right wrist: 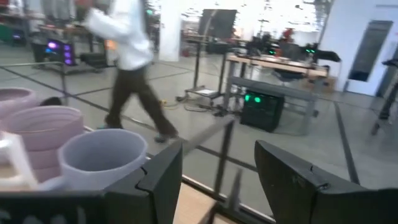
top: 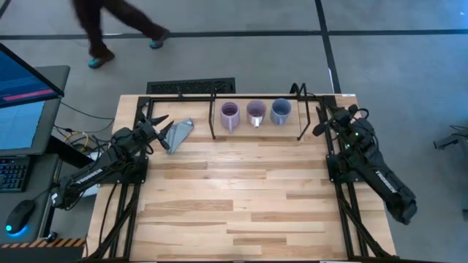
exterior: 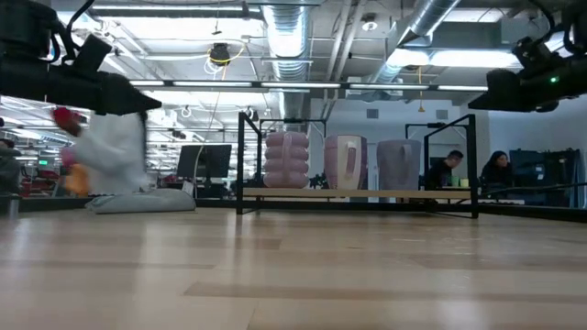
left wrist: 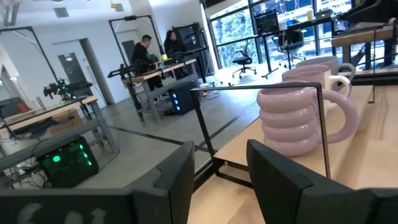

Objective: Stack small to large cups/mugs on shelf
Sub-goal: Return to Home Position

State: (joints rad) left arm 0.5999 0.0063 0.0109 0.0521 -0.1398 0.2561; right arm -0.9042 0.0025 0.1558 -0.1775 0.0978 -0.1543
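Three mugs stand upright in a row on the shelf's wooden board [exterior: 358, 194], inside its black tube frame [top: 256, 98] at the table's far edge. From left to right they are the ribbed pale lilac mug [top: 229, 115], the purple mug with a white patch [top: 256, 113] and the blue-grey mug [top: 281, 111]. My left gripper [top: 162, 128] is open and empty, left of the shelf; the lilac mug [left wrist: 292, 121] shows past its fingers. My right gripper [top: 320, 122] is open and empty, right of the shelf, near the blue-grey mug [right wrist: 102, 155].
A grey folded wedge [top: 178, 134] lies on the table just right of my left gripper, between it and the shelf. A person [top: 110, 29] walks on the floor beyond the table's far edge. A monitor and keyboard [top: 22, 109] stand off the table's left side.
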